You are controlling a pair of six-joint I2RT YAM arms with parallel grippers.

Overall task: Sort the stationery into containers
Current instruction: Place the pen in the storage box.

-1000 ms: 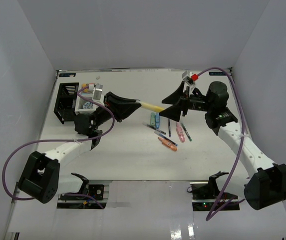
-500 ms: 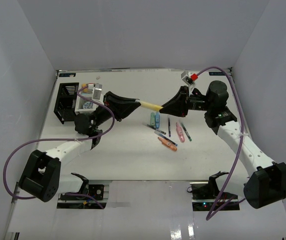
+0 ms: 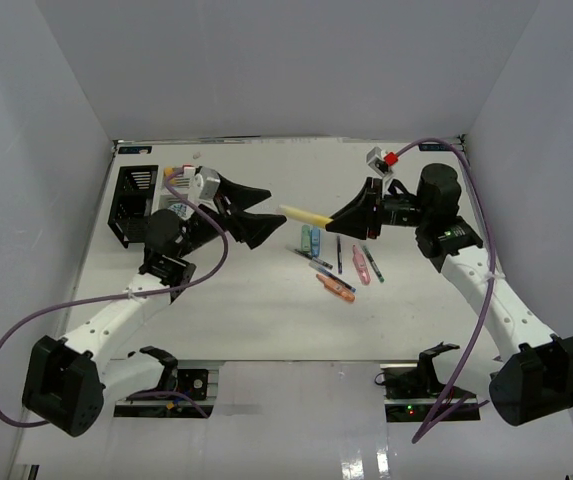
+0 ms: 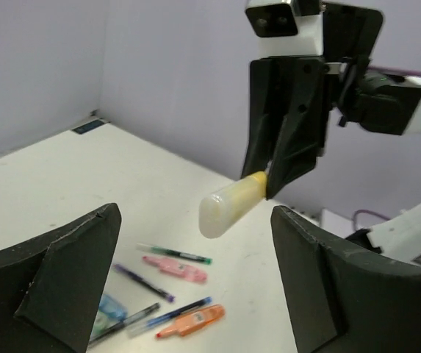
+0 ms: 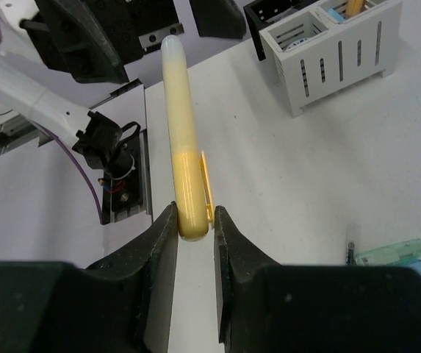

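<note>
Above white counter (image 3: 266,310), clamping end of stubby yellow marker (image 3: 304,213) in jaws of right gripper (image 3: 336,218); holding jaws of left gripper (image 3: 277,215) wide, empty, beside free tip.

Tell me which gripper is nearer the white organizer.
Left. The left gripper, open, hovers just to the right of the white organizer. The right gripper, shut on the yellow marker, is farther off on that same side.
</note>
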